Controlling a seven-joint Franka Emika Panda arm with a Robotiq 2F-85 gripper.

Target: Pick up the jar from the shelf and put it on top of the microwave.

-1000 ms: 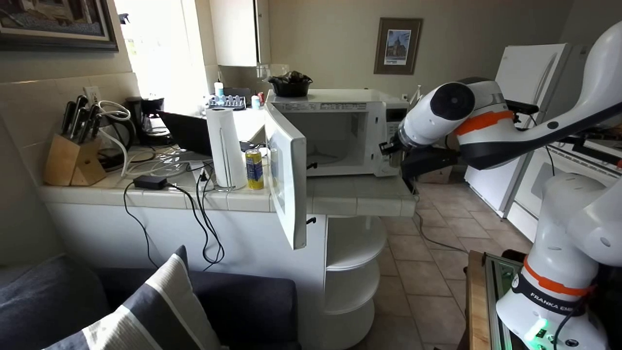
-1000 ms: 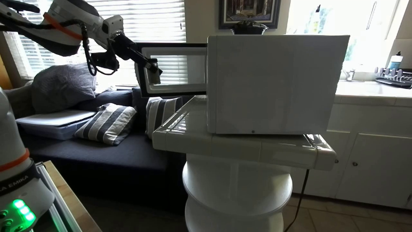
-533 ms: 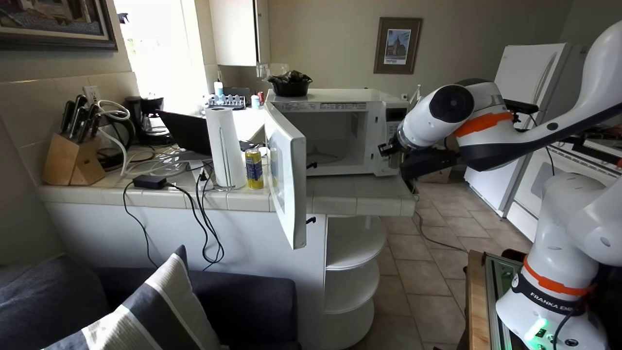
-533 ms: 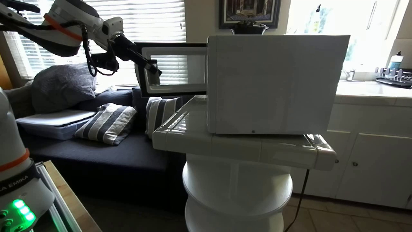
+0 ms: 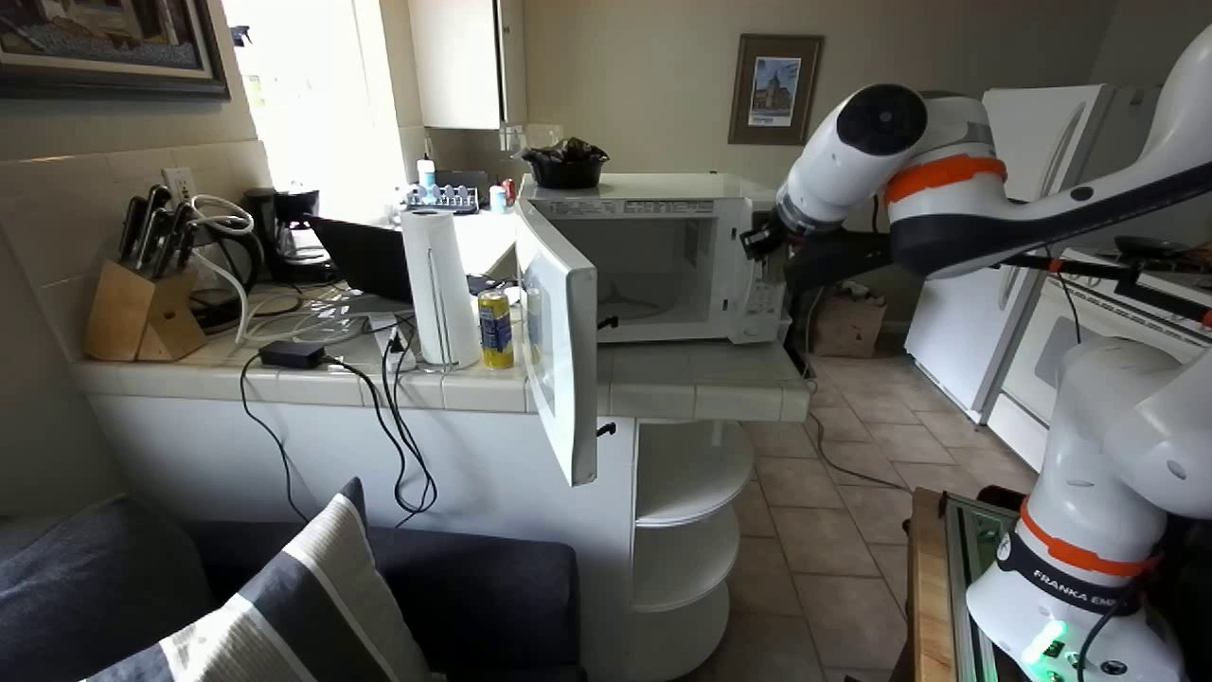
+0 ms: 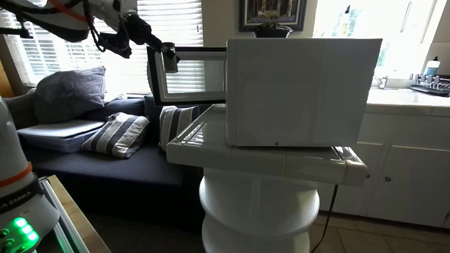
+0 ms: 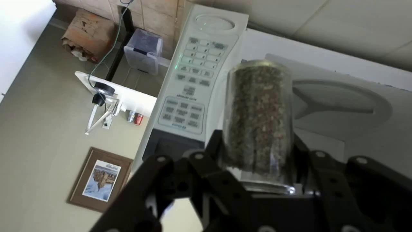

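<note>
Hand (image 7: 257, 146) pinching the jar (image 6: 171, 66) from both sides by its glass body; jar's up in the air, approx. upright in an exterior view, out in front of the microwave (image 6: 304, 91) & apart from it, abt level w/ its upper part; wrist view shows greenish bits (image 7: 259, 112) w/ reddish flecks thru the clear glass, control panel (image 7: 193, 80) & open cavity (image 7: 373, 138) behind; microwave stands on tiled surface (image 5: 701, 369), door (image 5: 563, 341) swung wide; blk bowl (image 5: 566, 172) w/ dark crumpled stuff (image 5: 573, 148) sits on top of it, hinge end; shelf (image 5: 696, 469), white w/ rounded tiers, is below the surface; farther along same surface: yellow can (image 5: 495, 327) just beside paper towel roll (image 5: 440, 284), then dark laptop (image 5: 369, 260), then knife block (image 5: 147, 313) at the opposite end, blk power brick (image 5: 292, 354) b/w; sofa (image 5: 492, 568) w/ striped pillow (image 5: 312, 597) runs along the side, lower down; robot arm (image 5: 937, 213), white & blk w/ orange bands, holds the hand up nr the control panel; white fridge (image 5: 1027, 133) behind the arm; framed pic (image 5: 776, 90) hangs on the back wall (image 5: 625, 85).
</note>
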